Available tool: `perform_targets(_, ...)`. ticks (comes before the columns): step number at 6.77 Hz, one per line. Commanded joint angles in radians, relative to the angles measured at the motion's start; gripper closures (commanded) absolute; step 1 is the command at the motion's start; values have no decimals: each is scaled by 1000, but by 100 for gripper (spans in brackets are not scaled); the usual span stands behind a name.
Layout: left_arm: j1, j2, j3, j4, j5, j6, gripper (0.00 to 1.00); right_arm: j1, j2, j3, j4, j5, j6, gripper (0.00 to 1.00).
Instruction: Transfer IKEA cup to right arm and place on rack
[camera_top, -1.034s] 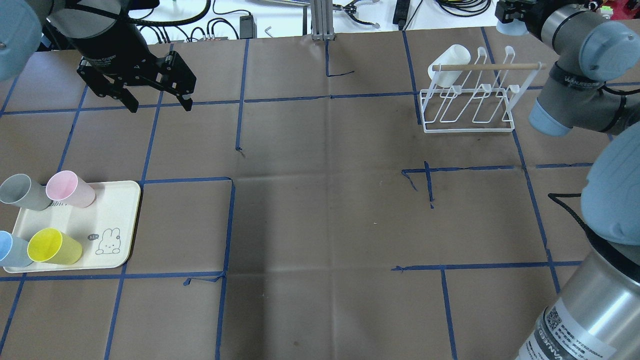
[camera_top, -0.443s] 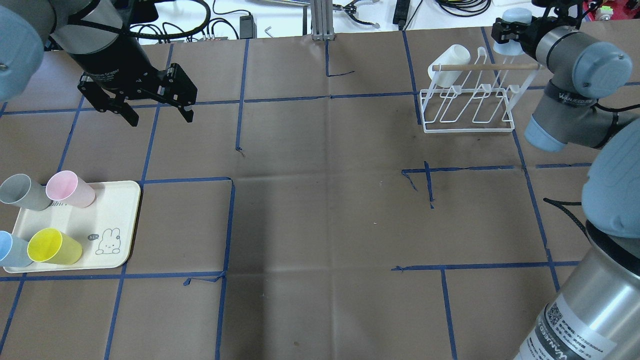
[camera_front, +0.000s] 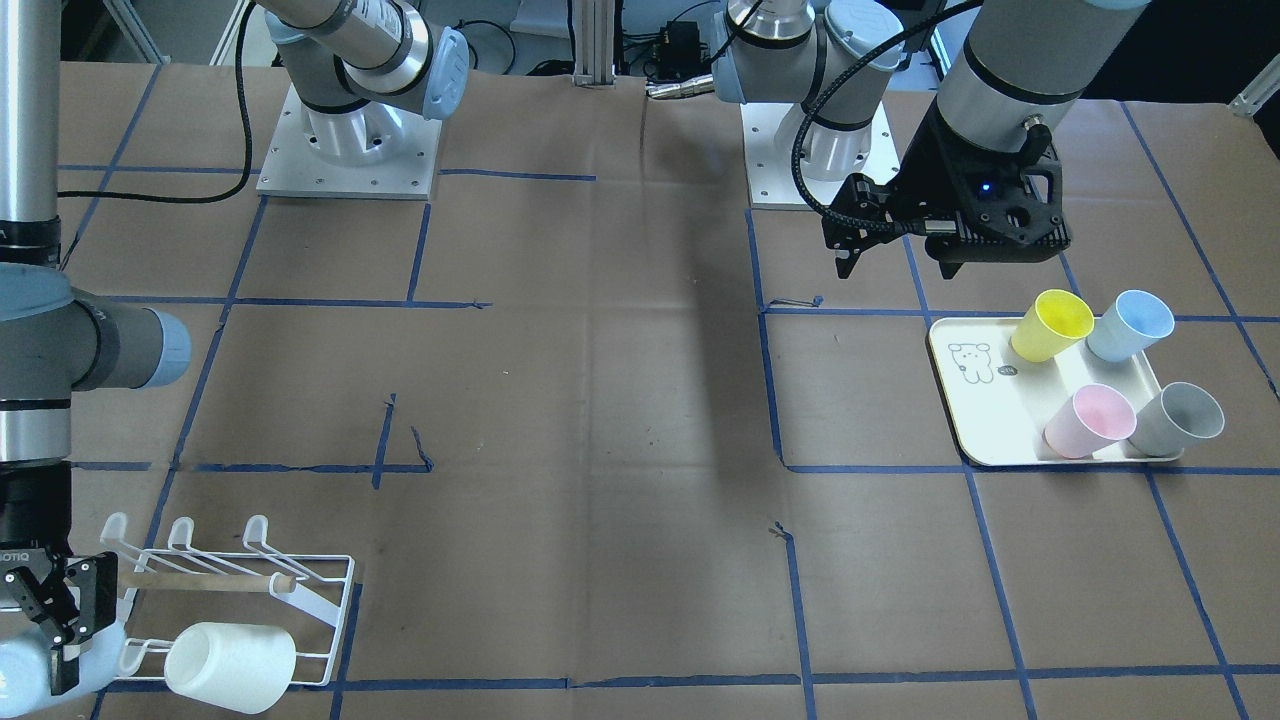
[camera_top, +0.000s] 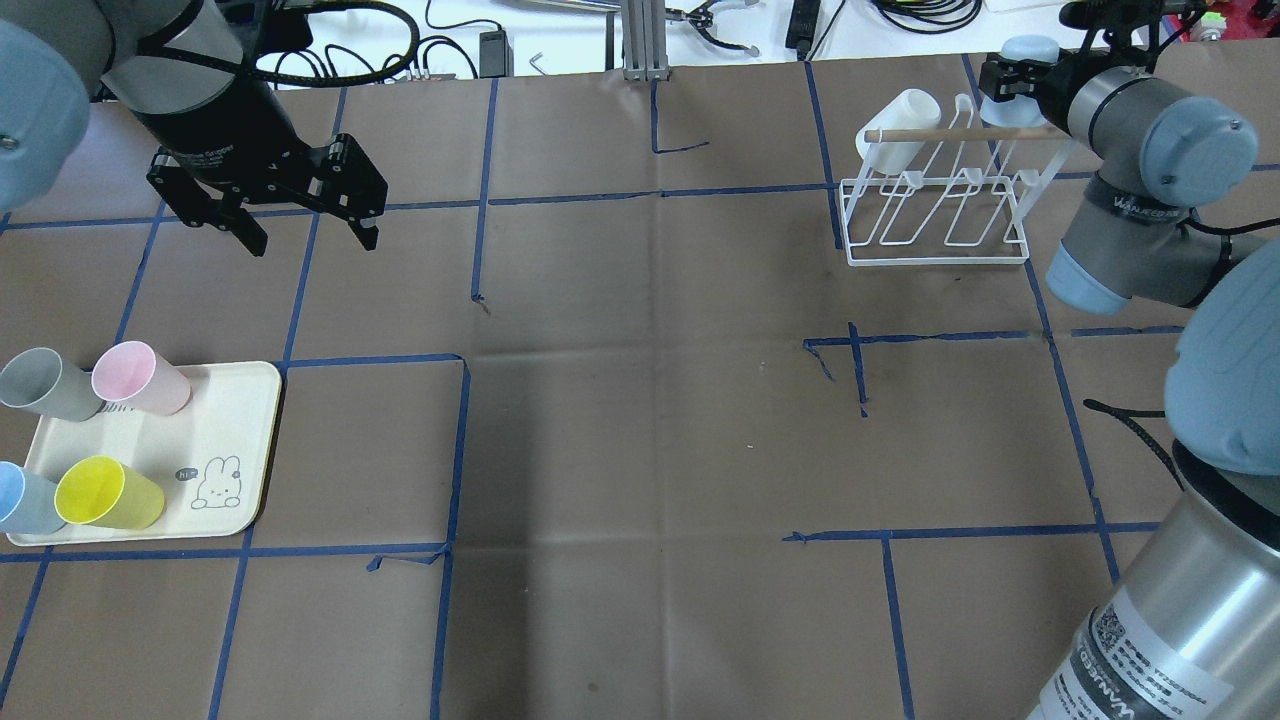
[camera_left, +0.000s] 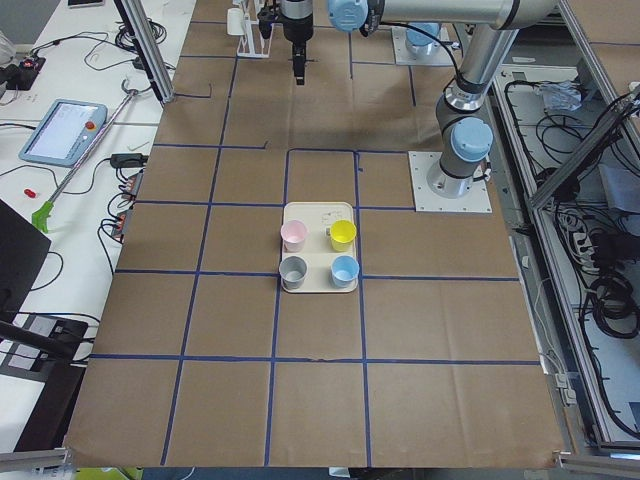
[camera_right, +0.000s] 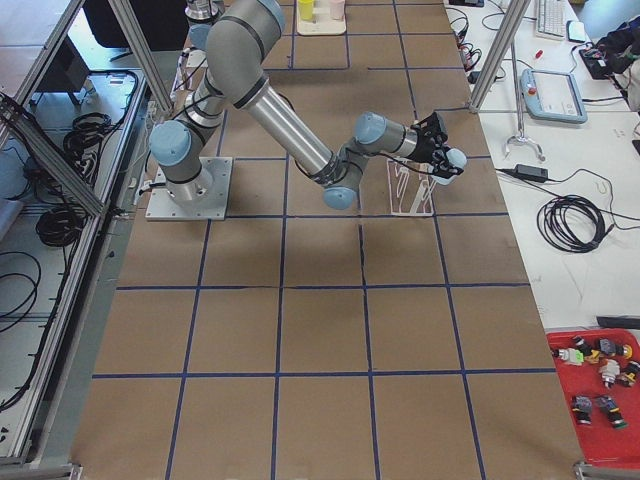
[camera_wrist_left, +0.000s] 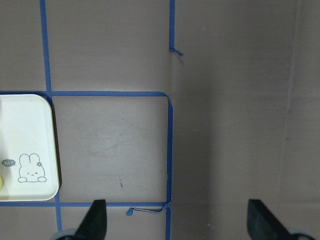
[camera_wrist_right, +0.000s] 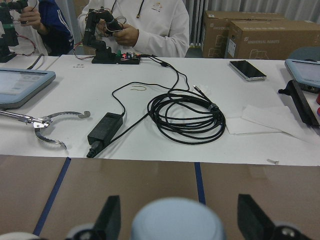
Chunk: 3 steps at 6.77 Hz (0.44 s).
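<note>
My right gripper (camera_top: 1003, 78) is opening around a light-blue cup (camera_top: 1028, 48) at the far right end of the white wire rack (camera_top: 940, 215), level with the wooden dowel. In the right wrist view the cup's base (camera_wrist_right: 177, 220) sits between the two fingers (camera_wrist_right: 112, 215). In the front-facing view this gripper (camera_front: 45, 610) and cup (camera_front: 30, 680) are at the rack's (camera_front: 230, 590) left end. A white cup (camera_top: 900, 130) hangs on the rack's far-left prong. My left gripper (camera_top: 265, 205) is open and empty above the table, beyond the tray.
A cream tray (camera_top: 235, 440) at the near left holds a grey cup (camera_top: 40, 383), a pink cup (camera_top: 140, 378), a blue cup (camera_top: 20, 498) and a yellow cup (camera_top: 105, 492). Blue tape lines cross the brown table. Cables and tools lie beyond the far edge.
My right gripper has carried the light-blue cup in toward the rack's right end. My left gripper has drifted slightly left, still open.
</note>
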Motion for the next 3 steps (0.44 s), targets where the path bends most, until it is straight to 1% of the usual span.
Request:
perform_targets(1,0,-3,2,6,8,-5,0,1,-1,4,10,-5,9,0)
perform_targets(2,-2,-3,2,10,-7,-5,0,1,-8,3,11,-5,9,0)
perform_targets(3,-2,-5,2,23,-33,-5,0,2,-39,1,11,-7,9,0)
